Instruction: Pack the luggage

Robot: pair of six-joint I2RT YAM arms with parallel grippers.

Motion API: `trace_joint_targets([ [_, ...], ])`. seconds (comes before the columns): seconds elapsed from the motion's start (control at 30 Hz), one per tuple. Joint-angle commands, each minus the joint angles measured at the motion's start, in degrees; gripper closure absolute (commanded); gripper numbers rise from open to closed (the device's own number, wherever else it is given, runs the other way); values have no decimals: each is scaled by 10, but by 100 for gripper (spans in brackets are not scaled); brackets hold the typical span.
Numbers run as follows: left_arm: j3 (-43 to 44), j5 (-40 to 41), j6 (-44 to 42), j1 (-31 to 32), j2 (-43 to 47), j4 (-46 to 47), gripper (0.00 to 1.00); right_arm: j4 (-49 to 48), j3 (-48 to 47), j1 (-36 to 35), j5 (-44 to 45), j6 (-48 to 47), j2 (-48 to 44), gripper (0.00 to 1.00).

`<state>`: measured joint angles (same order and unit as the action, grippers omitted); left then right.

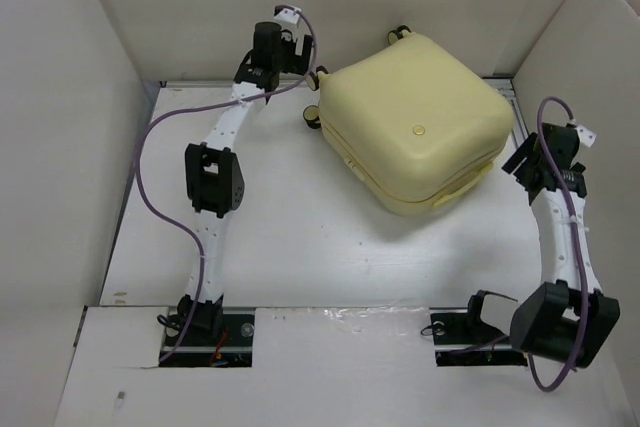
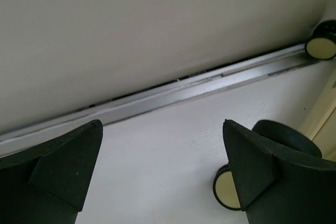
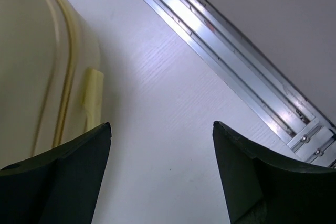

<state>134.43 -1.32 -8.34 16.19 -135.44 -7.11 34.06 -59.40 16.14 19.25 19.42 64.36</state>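
Here: closed luggage at the far side of the table, both grippers wide open

Mainly one big thing in view: the luggage (image 1: pixel 415 117), pale yellow, shut, lying flat on the white table (image 1: pixel 300 237). Placed toward the far right and turned cornerwise. Small round button (image 1: pixel 418 130) on the upper shell. Black wheels (image 1: pixel 312 119) with pale hubs along its far-left side.

Left gripper (image 1: pixel 298 45) near the middle of the far side, close to the back wall and just beside the wheeled side of the luggage. Seen from the left wrist camera, jaws wide apart, with nothing between the fingers (image 2: pixel 63 156) except bare table. Beyond them, a metal rail (image 2: pixel 184 90) along the foot of the wall. Two of the wheels at the right edge of that view, one partly behind the right finger.

Right gripper (image 1: pixel 525 162) on the other side, next to the right corner of the luggage. Seen from the right wrist camera, jaws also spread wide, holding nothing, only white table between. Yellow shell with its seam and a small yellow tab (image 3: pixel 93 95) just behind the left finger (image 3: pixel 63 177). Cannot tell whether that finger touches the shell.
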Motion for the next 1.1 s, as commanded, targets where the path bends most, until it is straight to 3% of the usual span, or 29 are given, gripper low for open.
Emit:
trace_joint_targets([
  [0.0, 1, -12, 39, 4, 1, -26, 5, -46, 10, 24, -6, 44, 31, 18],
  [0.17, -141, -36, 45, -2, 81, 32, 5, -45, 59, 24, -101, 37, -10, 27],
  [0.37, -151, -38, 34, -2, 93, -11, 5, -86, 158, 24, -173, 69, -58, 41],
  [0.53, -156, -26, 34, -2, 118, -25, 5, -112, 194, 12, -205, 84, -46, 42],
  [0.67, -188, -21, 29, -2, 149, -30, 5, -194, 216, 6, -258, 84, -46, 45],
  [0.83, -244, -33, 29, -21, 215, -36, 4, -212, 216, -16, -264, 90, -40, 45],
  [1.07, -267, -25, 29, -32, 242, -36, 3, -240, 216, -43, -236, 124, 9, 44],
])
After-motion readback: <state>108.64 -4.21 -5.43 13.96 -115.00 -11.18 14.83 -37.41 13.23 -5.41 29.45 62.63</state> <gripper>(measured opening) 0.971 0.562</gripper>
